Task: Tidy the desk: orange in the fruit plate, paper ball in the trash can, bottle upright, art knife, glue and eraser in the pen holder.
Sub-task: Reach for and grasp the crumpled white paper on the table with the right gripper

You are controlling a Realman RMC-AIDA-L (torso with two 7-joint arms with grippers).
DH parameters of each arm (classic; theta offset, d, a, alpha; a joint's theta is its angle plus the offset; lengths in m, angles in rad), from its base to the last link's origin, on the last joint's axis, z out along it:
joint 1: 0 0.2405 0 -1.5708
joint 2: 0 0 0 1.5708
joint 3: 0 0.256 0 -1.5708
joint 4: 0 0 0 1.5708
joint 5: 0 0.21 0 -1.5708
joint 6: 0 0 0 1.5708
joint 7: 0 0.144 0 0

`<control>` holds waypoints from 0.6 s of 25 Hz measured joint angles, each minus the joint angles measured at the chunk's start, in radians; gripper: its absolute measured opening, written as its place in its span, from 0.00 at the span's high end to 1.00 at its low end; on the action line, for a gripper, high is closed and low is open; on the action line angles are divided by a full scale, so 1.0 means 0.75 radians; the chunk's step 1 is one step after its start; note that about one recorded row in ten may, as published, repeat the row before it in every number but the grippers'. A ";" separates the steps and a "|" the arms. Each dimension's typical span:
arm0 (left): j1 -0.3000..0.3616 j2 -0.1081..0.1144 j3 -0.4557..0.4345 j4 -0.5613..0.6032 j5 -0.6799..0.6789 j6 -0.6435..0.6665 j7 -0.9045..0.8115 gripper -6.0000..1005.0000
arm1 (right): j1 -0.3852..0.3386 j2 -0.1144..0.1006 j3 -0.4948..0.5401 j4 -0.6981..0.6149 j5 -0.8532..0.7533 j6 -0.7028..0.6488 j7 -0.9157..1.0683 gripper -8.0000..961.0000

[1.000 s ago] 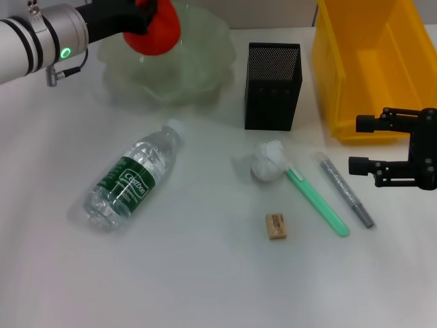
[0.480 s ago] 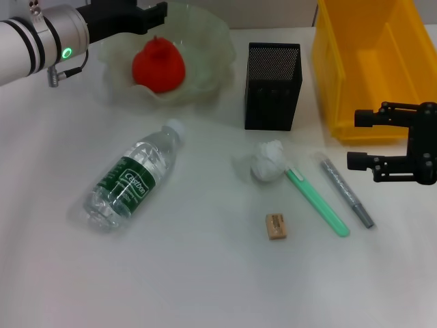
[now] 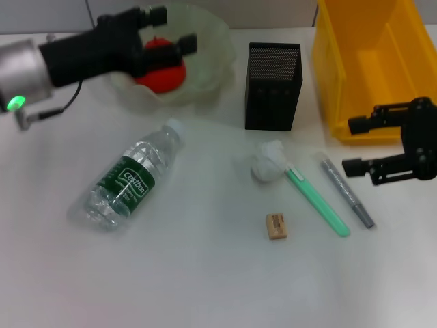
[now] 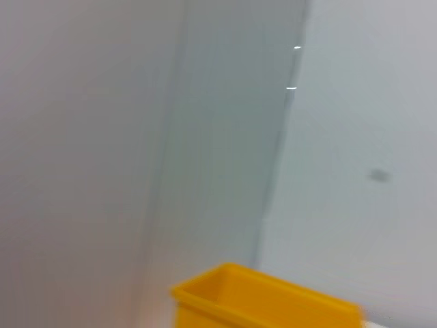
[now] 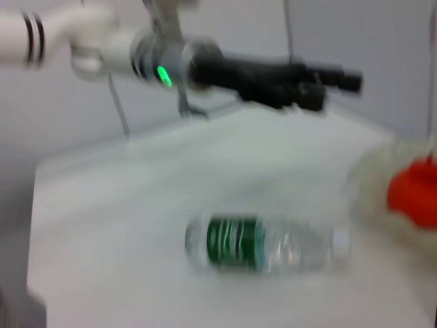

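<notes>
The orange [image 3: 162, 70] lies in the pale green fruit plate [image 3: 208, 58] at the back left. My left gripper [image 3: 174, 29] is open and empty just above it. The bottle [image 3: 130, 178] lies on its side at the left; it also shows in the right wrist view [image 5: 266, 242]. The paper ball [image 3: 268, 162], green art knife [image 3: 317, 203], grey glue stick [image 3: 347, 188] and eraser [image 3: 276, 225] lie on the table at the right of centre. The black mesh pen holder [image 3: 273, 85] stands behind them. My right gripper [image 3: 351, 145] is open, just right of the glue stick.
A yellow bin [image 3: 375, 61] stands at the back right, behind my right gripper; its rim also shows in the left wrist view [image 4: 266, 297]. The right wrist view also shows the orange [image 5: 413, 191] and my left arm's gripper [image 5: 341, 82].
One second ago my left gripper held the orange above the plate. It let the orange go into the plate, and has since swung right and nearer over it. My right gripper shifted slightly.
</notes>
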 joint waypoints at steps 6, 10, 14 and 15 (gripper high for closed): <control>0.202 0.001 -0.001 0.073 -0.007 0.329 0.062 0.15 | 0.062 0.000 -0.289 -0.295 -0.186 0.015 0.295 0.20; 0.268 0.004 -0.009 0.073 -0.007 0.387 0.104 0.15 | 0.138 0.000 -0.456 -0.413 -0.329 0.066 0.478 0.20; 0.305 0.007 -0.010 0.075 -0.004 0.444 0.129 0.15 | 0.221 0.000 -0.629 -0.454 -0.462 0.159 0.673 0.20; 0.313 0.007 -0.011 0.076 -0.003 0.458 0.137 0.15 | 0.242 0.000 -0.673 -0.450 -0.504 0.187 0.723 0.20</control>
